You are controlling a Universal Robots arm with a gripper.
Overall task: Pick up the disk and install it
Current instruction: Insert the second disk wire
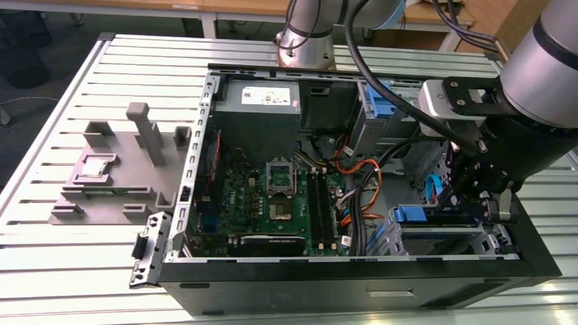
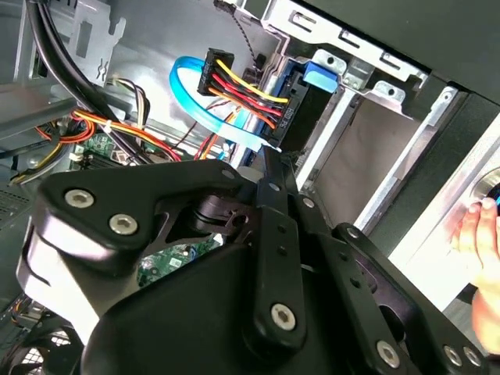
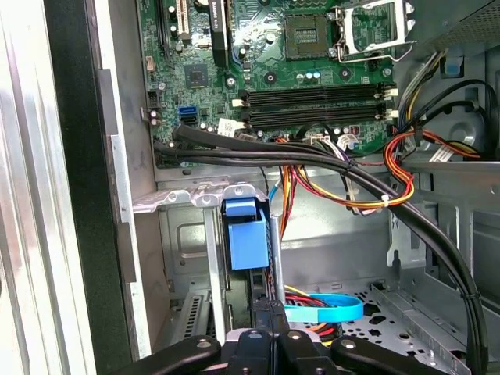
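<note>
- my gripper (image 1: 480,203) is down inside the open computer case (image 1: 361,288), at the drive cage on the exterior view's right.
- its jaws are pressed together.
- the disk (image 3: 246,242) stands on edge in the cage slot, blue carrier end showing, just beside the gripper.
- a light blue cable (image 3: 324,308) loops near it, past the green motherboard (image 1: 271,203).

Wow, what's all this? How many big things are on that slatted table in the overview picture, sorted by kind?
Open computer case: 1
Grey holder block: 1
Robot arm, reaching into the case: 1
Total: 3
</note>
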